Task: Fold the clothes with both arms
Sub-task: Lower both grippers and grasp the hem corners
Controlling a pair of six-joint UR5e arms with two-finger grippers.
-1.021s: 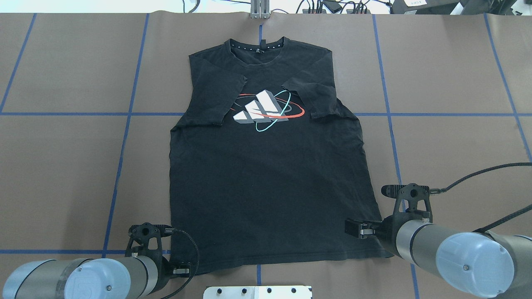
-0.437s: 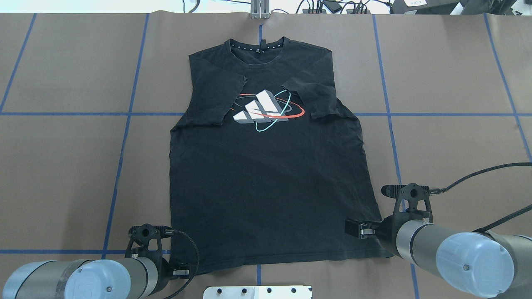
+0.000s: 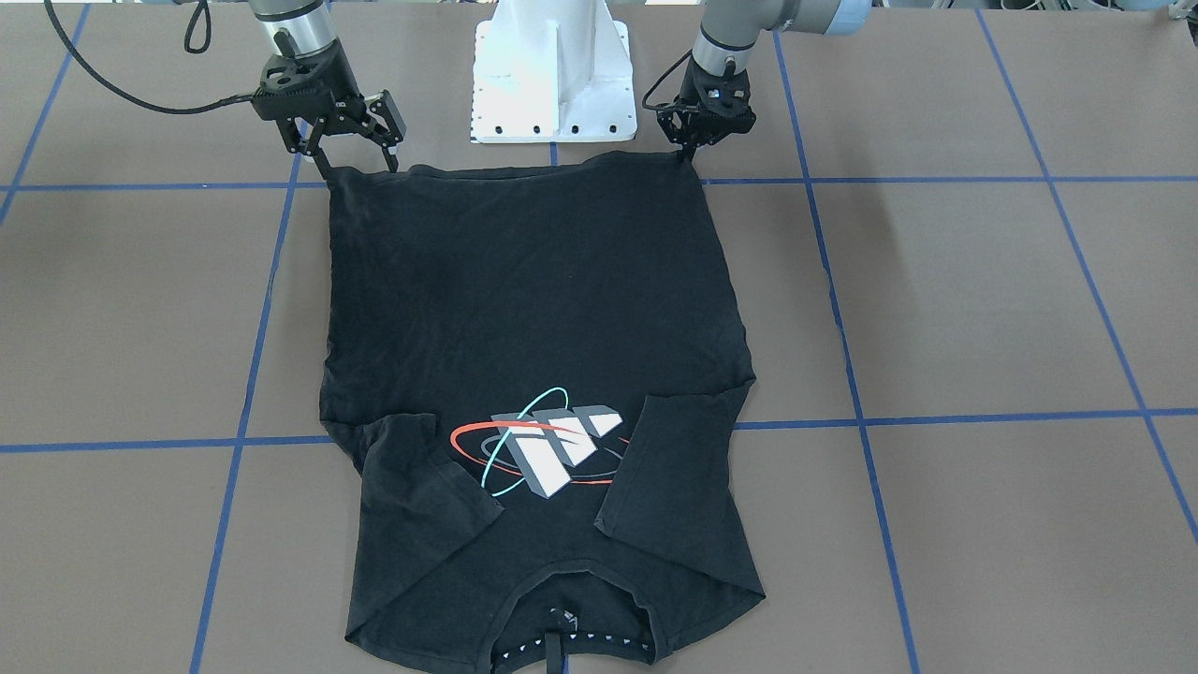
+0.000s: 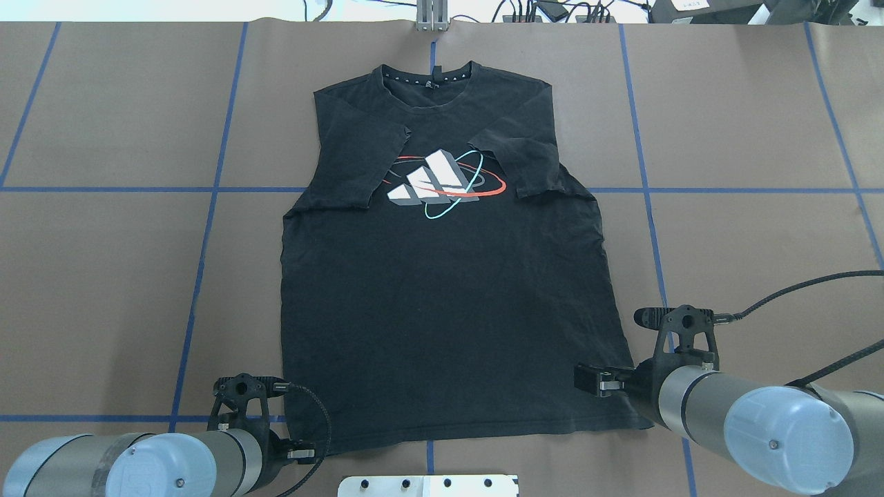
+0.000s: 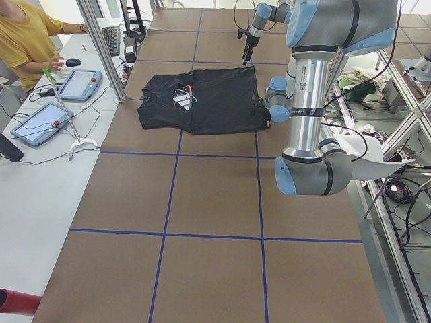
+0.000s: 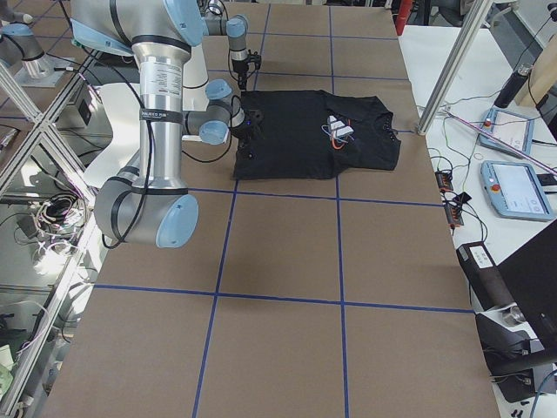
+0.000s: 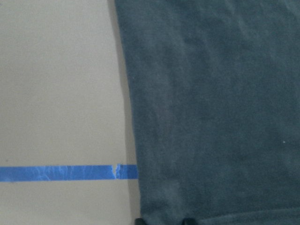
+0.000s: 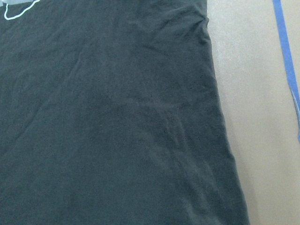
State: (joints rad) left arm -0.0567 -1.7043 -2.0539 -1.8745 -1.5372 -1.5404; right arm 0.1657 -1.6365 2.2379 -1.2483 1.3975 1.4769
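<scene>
T-shirt (image 4: pixel 442 310) lies long 6-to-12 o'clock, collar at 12; left gripper (image 3: pixel 691 150) pinches hem, right gripper (image 3: pixel 358 167) wide.

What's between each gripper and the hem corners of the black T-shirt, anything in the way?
Nothing visible. The left gripper sits right at one hem corner of the T-shirt, and the right gripper stands with spread jaws at the other corner. Only the bare brown table covering surrounds the shirt there.
</scene>
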